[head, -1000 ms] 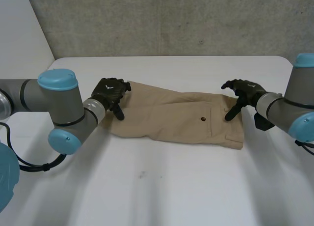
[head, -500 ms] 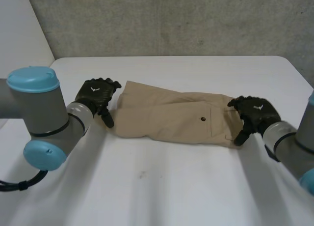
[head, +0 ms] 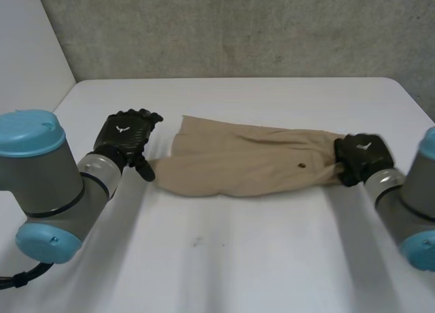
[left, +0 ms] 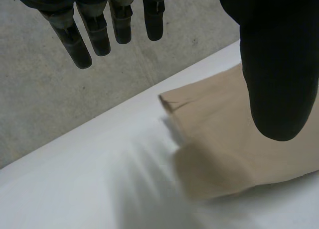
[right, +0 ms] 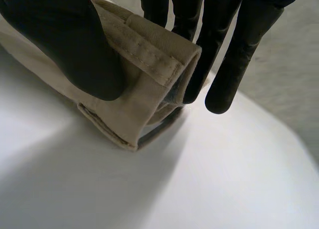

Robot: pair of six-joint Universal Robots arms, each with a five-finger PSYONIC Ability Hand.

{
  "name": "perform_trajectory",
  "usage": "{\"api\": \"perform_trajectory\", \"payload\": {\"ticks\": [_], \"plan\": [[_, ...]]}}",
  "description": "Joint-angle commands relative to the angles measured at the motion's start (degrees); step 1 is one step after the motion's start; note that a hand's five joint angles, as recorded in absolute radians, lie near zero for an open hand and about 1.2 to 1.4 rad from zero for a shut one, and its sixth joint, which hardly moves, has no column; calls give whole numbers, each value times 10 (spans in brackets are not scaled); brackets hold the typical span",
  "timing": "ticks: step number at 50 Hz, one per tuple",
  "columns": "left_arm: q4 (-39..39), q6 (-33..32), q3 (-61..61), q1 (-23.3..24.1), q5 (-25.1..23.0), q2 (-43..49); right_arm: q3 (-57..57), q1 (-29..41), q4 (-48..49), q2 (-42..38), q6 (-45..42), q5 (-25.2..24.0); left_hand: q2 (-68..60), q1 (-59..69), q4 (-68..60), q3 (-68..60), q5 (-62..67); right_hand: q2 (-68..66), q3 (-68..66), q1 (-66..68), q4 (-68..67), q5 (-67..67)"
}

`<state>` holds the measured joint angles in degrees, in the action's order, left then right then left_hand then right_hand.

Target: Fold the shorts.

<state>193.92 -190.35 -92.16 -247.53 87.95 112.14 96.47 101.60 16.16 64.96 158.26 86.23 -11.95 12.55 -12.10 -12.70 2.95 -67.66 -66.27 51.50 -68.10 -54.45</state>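
Tan shorts [head: 245,163] lie folded lengthwise across the white table [head: 224,258]. My right hand [head: 360,158] is at their right end, the waistband. Its thumb [right: 75,50] and fingers [right: 234,55] pinch the bunched waistband [right: 149,64], which is lifted slightly. My left hand [head: 126,137] hovers just off the shorts' left end, apart from the cloth. Its fingers [left: 94,30] and thumb [left: 279,64] point nearly sideways above the table, with the leg hems [left: 219,134] below the thumb.
A grey concrete wall [head: 224,27] runs behind the table's far edge. Bare white tabletop surrounds the shorts on all sides, widest in front of them.
My right hand moved to the waistband and closed on it, bunching and lifting that end. My left hand let go of the leg end and drew back to the left.
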Motion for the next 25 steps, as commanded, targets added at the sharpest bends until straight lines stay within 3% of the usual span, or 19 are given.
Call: {"api": "perform_trajectory", "payload": {"ticks": [1, 5, 7, 17, 22, 25], "plan": [[-1, 1, -20, -3, -1, -31, -23, -74, -84, 37, -166, -25, 19, -25, 21, 27, -29, -123, -137, 285, -119, -155], [-1, 1, -30, -2, -1, -40, -69, -68, -120, 36, -275, -21, 19, -25, 21, 27, -29, -123, -137, 285, -119, -155], [0, 0, -34, -2, -1, -43, -100, -30, -125, 36, -308, -20, 19, -25, 21, 27, -29, -123, -137, 285, -119, -155], [1, 1, -36, -1, -1, -47, -220, 138, -119, -6, -320, -36, 19, -25, 21, 27, -29, -123, -137, 285, -119, -155], [1, 1, -36, -2, -1, -48, -258, 253, -83, -82, -316, -99, 19, -25, 21, 27, -29, -123, -137, 285, -119, -155], [1, 1, -34, -2, -1, -48, -258, 268, -75, -110, -312, -132, 19, -25, 21, 27, -29, -123, -137, 285, -119, -155]]}}
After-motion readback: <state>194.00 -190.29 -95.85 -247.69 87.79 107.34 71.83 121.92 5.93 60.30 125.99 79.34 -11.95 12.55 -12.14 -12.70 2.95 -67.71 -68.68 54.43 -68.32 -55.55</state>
